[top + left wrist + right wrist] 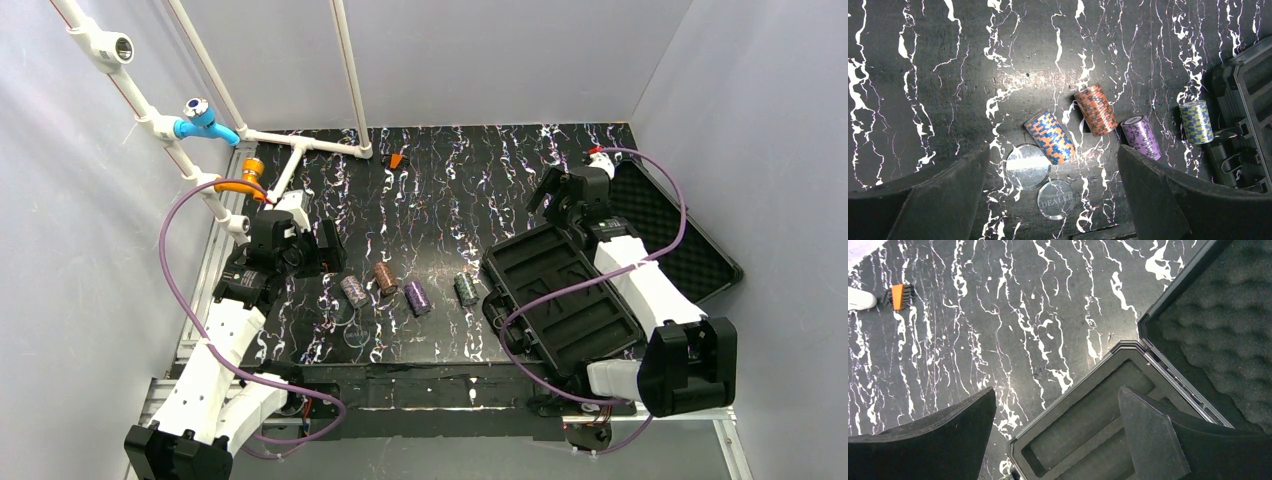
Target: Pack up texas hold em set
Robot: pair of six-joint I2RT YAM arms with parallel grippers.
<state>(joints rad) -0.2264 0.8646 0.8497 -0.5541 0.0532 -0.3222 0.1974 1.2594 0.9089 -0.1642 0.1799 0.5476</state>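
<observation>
**Top external view: chips loose, case lying open**

Four chip stacks lie on their sides in a row on the worktop (450, 190): orange-and-blue stack (1049, 136), orange-and-grey stack (1095, 109), purple stack (1140, 136), and yellow-and-blue stack (1196, 121) closest to the case. The black case (560, 300) sits open on the right, foam lid (680, 240) flopped back. Left fingers (968, 170) hang wide apart over the chips. Right fingers (968, 410) are wide apart over the tray's corner, gripping nothing.

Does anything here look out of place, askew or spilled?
Nothing is spilled or damaged. The four chip stacks lie on their sides on the table, outside the open case. Two clear discs lie beside them. A small orange piece sits alone near the far edge.
</observation>
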